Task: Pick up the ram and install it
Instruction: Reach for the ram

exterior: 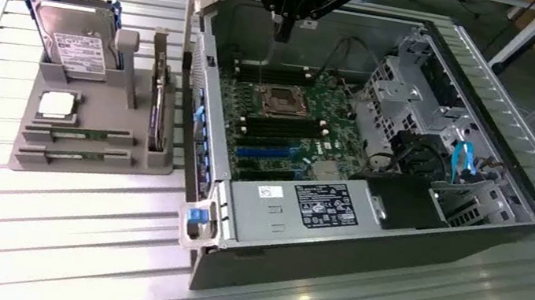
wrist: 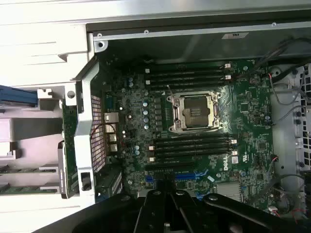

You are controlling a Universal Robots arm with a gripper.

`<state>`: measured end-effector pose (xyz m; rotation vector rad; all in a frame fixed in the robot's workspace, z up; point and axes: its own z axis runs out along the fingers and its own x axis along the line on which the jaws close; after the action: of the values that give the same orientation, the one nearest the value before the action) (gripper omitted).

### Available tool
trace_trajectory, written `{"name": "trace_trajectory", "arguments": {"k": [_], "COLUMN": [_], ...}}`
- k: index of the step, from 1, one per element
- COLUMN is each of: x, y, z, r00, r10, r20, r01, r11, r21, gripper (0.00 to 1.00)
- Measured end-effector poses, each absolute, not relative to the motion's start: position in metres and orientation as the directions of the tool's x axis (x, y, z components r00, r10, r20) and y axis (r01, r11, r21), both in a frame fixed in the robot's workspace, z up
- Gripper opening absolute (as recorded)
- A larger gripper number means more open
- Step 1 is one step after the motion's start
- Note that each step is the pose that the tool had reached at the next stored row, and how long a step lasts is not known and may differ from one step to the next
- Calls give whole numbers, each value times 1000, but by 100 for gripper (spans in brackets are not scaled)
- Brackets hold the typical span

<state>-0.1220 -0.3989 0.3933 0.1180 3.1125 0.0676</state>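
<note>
Two slim green ram sticks point(exterior: 79, 135) point(exterior: 73, 156) lie in slots at the front of a grey holder tray point(exterior: 37, 163), at the exterior view's left. In the wrist view their green edges point(wrist: 22, 170) show beside the case wall. My gripper point(exterior: 283, 31) hangs high above the rear of the open computer case, over the motherboard point(exterior: 292, 126), far from the ram. Its fingers are shut together with nothing between them. The wrist view looks down past the gripper point(wrist: 167, 209) onto the board's empty processor socket point(wrist: 194, 111) and the black memory slots point(wrist: 192, 148) on either side of it.
The tray also carries a hard drive point(exterior: 76, 46), a square silver processor chip point(exterior: 59, 104) and a dark expansion card point(exterior: 158, 102) standing on edge. The case wall point(exterior: 200, 108) separates tray and board. Power supply point(exterior: 312, 204), cables point(exterior: 462, 159) and drive cages point(exterior: 416, 85) crowd the case's right side.
</note>
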Motion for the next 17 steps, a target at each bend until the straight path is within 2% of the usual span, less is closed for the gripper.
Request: {"name": "trace_trajectory", "arguments": {"k": [14,17], "x": [-125,-141], "y": [-399,-399], "z": [393,393], "r00": [-997,-997], "r10": [76,76], "r20": [-25,-25], "r01": [75,75], "r11": [996,996], "r21": [44,44], "gripper": [10,10]}}
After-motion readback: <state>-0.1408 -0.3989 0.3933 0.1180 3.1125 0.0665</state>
